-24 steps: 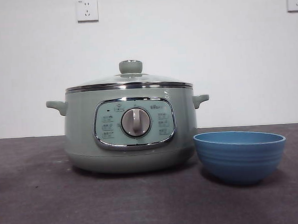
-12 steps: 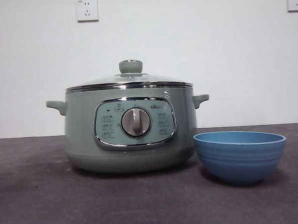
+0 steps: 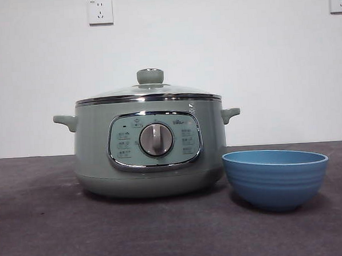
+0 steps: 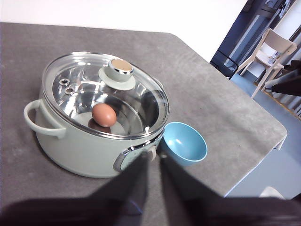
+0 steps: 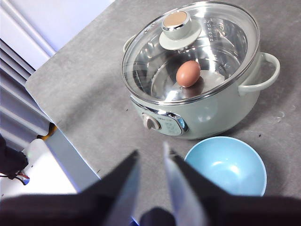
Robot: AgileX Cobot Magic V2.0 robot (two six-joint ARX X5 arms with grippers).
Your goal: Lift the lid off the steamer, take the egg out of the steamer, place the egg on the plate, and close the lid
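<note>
Lid (image 3: pixel 148 92) sits on steamer (image 3: pixel 150 146) with egg (image 4: pixel 104 114) inside, so lifting is first: left gripper (image 4: pixel 151 162) and right gripper (image 5: pixel 151 157), both slightly spread and high, must reach the knob (image 3: pixel 150 76).

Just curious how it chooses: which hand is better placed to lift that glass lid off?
Probably the left hand: it faces the clear glass lid directly, while the blue round bowl lies partly between the right hand and the sage-green pot.
</note>
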